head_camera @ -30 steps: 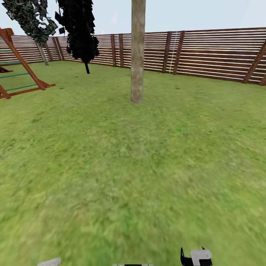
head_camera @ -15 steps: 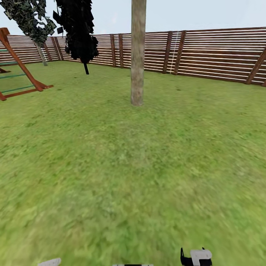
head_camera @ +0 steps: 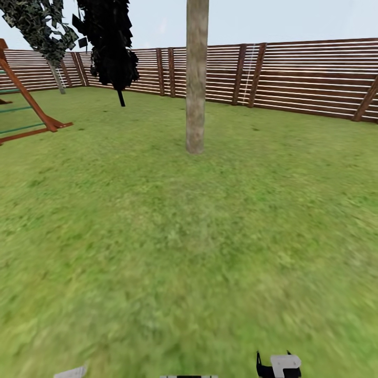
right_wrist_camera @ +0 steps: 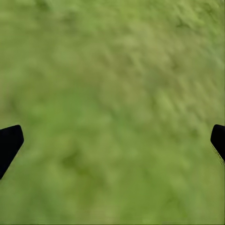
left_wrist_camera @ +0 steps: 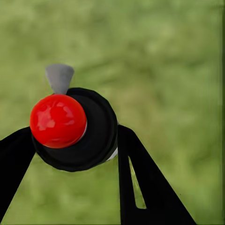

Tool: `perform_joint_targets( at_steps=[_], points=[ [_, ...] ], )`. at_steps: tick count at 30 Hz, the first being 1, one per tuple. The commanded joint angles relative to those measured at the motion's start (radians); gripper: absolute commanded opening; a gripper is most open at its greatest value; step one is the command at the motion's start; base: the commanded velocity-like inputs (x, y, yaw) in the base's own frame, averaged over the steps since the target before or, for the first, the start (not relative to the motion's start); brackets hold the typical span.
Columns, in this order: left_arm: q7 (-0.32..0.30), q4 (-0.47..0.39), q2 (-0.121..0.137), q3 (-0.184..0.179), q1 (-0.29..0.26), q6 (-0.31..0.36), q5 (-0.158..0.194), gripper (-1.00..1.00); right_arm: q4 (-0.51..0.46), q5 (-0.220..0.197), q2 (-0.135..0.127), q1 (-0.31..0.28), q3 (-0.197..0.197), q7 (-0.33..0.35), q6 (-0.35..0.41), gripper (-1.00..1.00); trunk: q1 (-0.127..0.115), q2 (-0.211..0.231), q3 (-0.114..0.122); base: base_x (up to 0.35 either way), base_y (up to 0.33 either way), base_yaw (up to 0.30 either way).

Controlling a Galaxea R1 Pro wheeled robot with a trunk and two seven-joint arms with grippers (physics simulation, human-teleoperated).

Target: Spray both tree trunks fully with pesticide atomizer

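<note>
The pesticide atomizer (left_wrist_camera: 70, 126) has a red knob, a black cap and a grey nozzle. My left gripper (left_wrist_camera: 72, 138) is shut on it, a black finger on each side, over blurred grass. My right gripper (right_wrist_camera: 112, 140) is open above the lawn, with only grass between its fingertips (right_wrist_camera: 9, 143). A thick pale tree trunk (head_camera: 196, 79) stands straight ahead on the lawn, some way off. A second tree (head_camera: 39, 23) with dark green foliage and a pale trunk stands far back left by the fence. No mist is visible.
A black cypress-like tree (head_camera: 110, 42) stands back left. At the left edge is a brown wooden swing frame (head_camera: 31, 107). A brown slat fence (head_camera: 294, 79) rings the lawn. Open grass (head_camera: 184, 236) lies between me and the trunk.
The whole head view has shifted: the trunk's base sits a little lower and the swing frame farther left, so the camera has moved toward the tree. Both grippers look unchanged.
</note>
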Motion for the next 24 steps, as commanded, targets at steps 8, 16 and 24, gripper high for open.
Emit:
perform_joint_targets(
  at_steps=[8,16,24],
  points=[
    [0.000,0.000,0.000,0.000,0.000,0.000,0.001,-1.00,0.000,0.000,0.000,0.000,0.000,0.000,0.001,1.00,0.000,0.000,0.000,0.340,0.000,0.000],
    [0.000,0.000,0.000,0.000,0.000,0.000,0.001,-1.00,0.000,0.000,0.000,0.000,0.000,0.000,0.001,1.00,0.000,0.000,0.000,0.340,0.000,0.000],
    [0.000,0.000,0.000,0.000,0.000,0.000,0.001,-1.00,0.000,0.000,0.000,0.000,0.000,-0.001,0.000,1.00,0.000,0.000,0.000,0.340,0.000,0.000]
  ],
)
